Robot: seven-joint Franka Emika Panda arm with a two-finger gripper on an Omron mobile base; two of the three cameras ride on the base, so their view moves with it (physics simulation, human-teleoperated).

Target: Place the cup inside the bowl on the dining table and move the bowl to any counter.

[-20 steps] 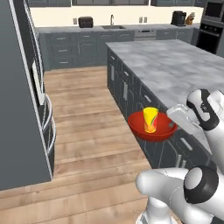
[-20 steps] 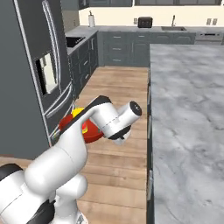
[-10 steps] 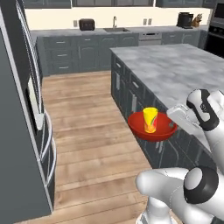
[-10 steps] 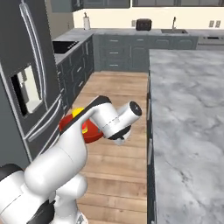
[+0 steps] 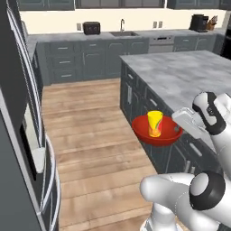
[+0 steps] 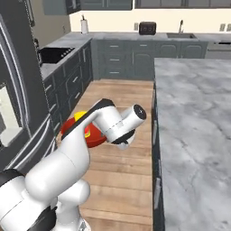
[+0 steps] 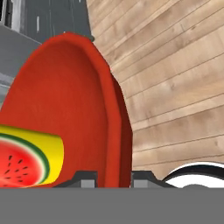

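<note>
In the left base view, a tall dark fridge [image 5: 18, 149] fills the left edge, with wood floor [image 5: 90, 135] running from near to far beside it. At the far wall a counter [image 5: 103, 38] on dark cabinets carries a toaster [image 5: 91, 28] and a sink tap [image 5: 122, 25]. Right of the floor stands a grey marble-topped island [image 5: 180, 72] over dark drawers.

The bowl [image 5: 157, 131] hangs in the air over the floor, just left of the island's near drawers and apart from any surface. The cup [image 5: 154, 123] stands upright inside it, touching the bowl's bottom. The gripper [image 5: 178, 124] meets the bowl at its right rim, the white arm reaching in from the right.

In the hand view, the bowl's wall [image 7: 109, 127] runs edge-on between the 2 dark fingertips [image 7: 85, 177], which sit on either side of it: the jaws are narrowly parted and clamped on the rim. The cup lies to the left in that view, showing a watermelon print [image 7: 22, 159] on yellow.

In the right base view, the bowl [image 6: 72, 128] shows red behind the white forearm, over the floor and left of the marble top [image 6: 194, 126]; a sliver of yellow cup [image 6: 80, 116] peeks above the arm.
</note>
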